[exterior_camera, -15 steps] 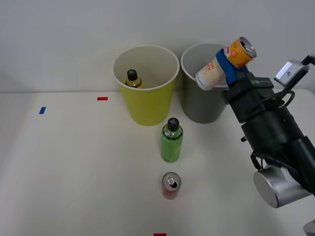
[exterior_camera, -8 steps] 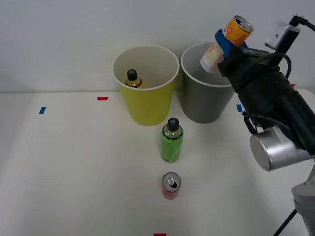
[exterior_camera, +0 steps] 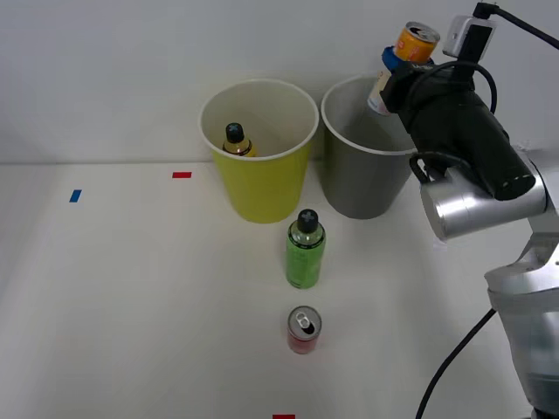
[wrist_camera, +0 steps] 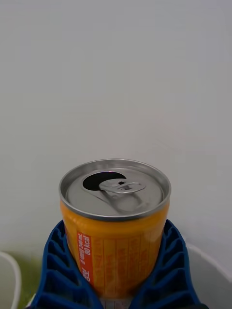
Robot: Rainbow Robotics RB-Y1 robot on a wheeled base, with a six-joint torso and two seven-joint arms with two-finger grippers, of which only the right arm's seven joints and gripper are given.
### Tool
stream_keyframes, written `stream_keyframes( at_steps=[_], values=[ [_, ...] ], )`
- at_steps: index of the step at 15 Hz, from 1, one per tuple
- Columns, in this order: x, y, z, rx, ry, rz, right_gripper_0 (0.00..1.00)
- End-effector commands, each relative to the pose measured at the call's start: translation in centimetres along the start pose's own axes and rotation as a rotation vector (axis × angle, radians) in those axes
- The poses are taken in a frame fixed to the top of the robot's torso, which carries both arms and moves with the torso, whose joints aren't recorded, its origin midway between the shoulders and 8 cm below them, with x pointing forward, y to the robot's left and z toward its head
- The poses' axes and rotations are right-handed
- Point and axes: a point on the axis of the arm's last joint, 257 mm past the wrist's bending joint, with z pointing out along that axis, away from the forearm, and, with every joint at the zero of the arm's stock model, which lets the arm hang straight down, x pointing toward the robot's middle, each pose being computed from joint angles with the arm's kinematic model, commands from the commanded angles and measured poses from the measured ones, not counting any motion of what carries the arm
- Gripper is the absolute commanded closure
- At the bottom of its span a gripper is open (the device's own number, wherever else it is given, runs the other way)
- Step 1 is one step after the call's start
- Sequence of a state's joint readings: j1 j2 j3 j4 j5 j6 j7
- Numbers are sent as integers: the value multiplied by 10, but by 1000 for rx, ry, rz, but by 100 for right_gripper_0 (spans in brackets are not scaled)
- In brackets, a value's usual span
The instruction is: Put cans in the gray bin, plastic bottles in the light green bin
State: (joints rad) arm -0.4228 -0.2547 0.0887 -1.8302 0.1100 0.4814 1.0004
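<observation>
Table (exterior_camera: 131, 305) carries, from left to right, the light green bin (exterior_camera: 258, 188) containing the yellow bottle (exterior_camera: 235, 140), the green bottle (exterior_camera: 305, 250) and red can (exterior_camera: 303, 329), then the gray bin (exterior_camera: 358, 179). Above its right rim, we see the right gripper (exterior_camera: 393, 74) clamped on the orange-and-white can (exterior_camera: 410, 44), near upright.

A robot test bench in a lab

A plain white table (exterior_camera: 131, 305) marked with small red tape (exterior_camera: 182, 175) and blue tape (exterior_camera: 75, 195) patches stands against a bare pale wall (exterior_camera: 131, 61), with a cabled black-and-silver robot arm (exterior_camera: 472, 166) over it.
</observation>
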Motion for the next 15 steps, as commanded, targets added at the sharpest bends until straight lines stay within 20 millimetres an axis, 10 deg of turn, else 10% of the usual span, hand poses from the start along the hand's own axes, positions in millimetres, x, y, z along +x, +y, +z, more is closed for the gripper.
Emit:
stream_keyframes(
  at_steps=[1, 6, 9, 15],
  values=[
    [7, -5, 2, 9, 14, -49, 100],
    [8, -3, 2, 5, 16, -45, 97],
    [9, -2, 2, 2, 18, -34, 0],
    [11, 1, 2, -10, 25, -8, 0]
  ],
)
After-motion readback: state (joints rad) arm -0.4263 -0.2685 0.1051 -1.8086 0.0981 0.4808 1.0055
